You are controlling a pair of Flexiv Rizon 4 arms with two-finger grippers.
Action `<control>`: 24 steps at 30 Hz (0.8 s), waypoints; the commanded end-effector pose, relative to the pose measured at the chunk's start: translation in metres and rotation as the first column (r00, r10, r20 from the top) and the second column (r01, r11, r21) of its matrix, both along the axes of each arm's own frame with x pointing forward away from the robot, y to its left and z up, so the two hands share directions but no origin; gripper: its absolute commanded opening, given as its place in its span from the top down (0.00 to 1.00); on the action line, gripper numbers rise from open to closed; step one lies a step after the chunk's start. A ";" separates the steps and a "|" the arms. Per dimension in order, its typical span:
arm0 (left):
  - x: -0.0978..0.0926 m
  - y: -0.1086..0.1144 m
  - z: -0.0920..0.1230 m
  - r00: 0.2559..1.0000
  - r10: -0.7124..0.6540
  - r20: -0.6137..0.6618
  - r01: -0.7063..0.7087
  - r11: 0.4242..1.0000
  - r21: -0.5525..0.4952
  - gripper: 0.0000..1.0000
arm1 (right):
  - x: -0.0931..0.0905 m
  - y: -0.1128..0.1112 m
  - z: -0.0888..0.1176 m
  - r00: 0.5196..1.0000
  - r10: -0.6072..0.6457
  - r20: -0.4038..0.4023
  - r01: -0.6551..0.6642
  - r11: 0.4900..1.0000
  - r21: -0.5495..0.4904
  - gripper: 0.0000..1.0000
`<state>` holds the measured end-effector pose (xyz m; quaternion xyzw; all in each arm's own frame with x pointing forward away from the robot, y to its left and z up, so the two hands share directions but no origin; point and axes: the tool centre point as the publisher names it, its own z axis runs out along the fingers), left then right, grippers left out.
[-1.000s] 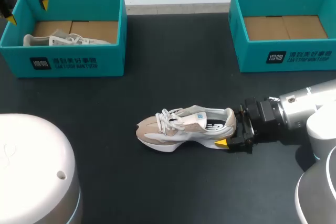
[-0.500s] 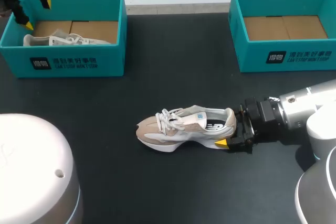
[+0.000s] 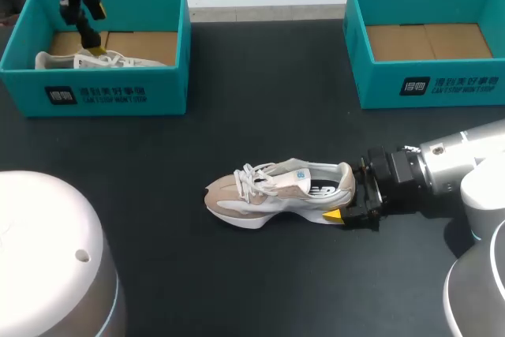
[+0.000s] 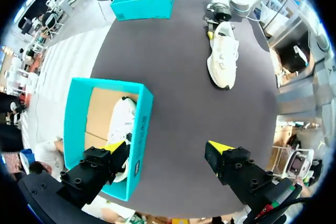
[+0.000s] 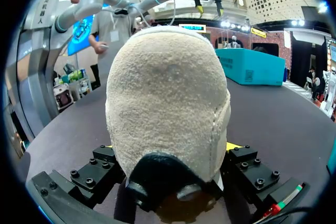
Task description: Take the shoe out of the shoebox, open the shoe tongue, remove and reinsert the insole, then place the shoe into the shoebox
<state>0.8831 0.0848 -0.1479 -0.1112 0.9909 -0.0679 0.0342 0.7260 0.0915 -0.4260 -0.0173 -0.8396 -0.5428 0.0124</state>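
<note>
The shoe (image 3: 276, 192) stands on its sole in the middle of the dark surface (image 3: 260, 100), toe towards my left and heel towards my right, and it has not shifted over the last second. The right gripper (image 3: 347, 192) stays clenched on its heel; in the right wrist view the heel fills the space between the two fingers, which press it from both sides. That arm has not moved at all.

What has changed is on the other side. The left gripper (image 3: 93, 31) was out past the far corner of the left box (image 3: 110, 96) a second ago. It has since swung inward and now hangs over the box's open top, fingers released and spread wide with nothing between them. Below it, a second shoe (image 3: 87, 61) lies on the cardboard floor of that box. The left wrist view shows that second shoe near one fingertip, while the other fingertip sits out over bare surface, so the gripper is not yet centred on it.

My reading is that the left arm is lining up to come down for the boxed shoe while the right arm waits. The tongue and insole of the held shoe look untouched, so most of the task remains. The right box (image 3: 430, 84) holds only its cardboard liner
</note>
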 end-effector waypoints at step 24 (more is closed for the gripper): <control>-0.021 -0.055 -0.016 0.889 0.441 -0.122 -0.451 0.889 -0.079 0.00 | 0.000 0.002 -0.005 1.000 0.000 0.000 0.000 1.000 -0.001 1.00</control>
